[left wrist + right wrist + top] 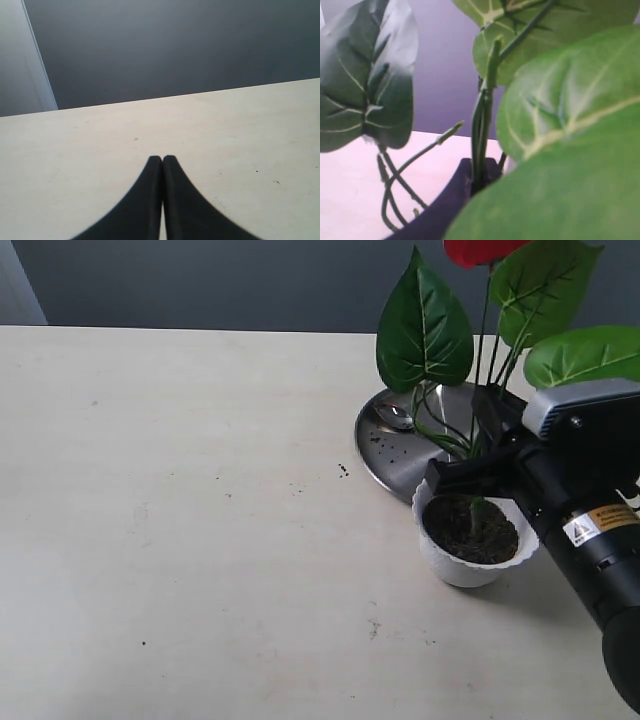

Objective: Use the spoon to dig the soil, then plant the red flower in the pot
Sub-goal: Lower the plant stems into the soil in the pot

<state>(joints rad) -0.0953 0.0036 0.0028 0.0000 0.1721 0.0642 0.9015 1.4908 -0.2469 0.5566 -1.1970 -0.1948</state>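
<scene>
Table [180,540] — red flower [424,330] partly hides plate [385,455], spoon [392,418].

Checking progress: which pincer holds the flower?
The right pincer, shut on the flower stems over the pot; the left pincer is shut, empty.

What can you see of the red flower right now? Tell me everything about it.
The red flower looks plastic: a glossy red bloom cut off by the picture's top edge, broad veined green leaves and thin green stems. It stands roughly upright, its stems clamped in the right pincer, with the stem end down at the soil in the white pot.
</scene>
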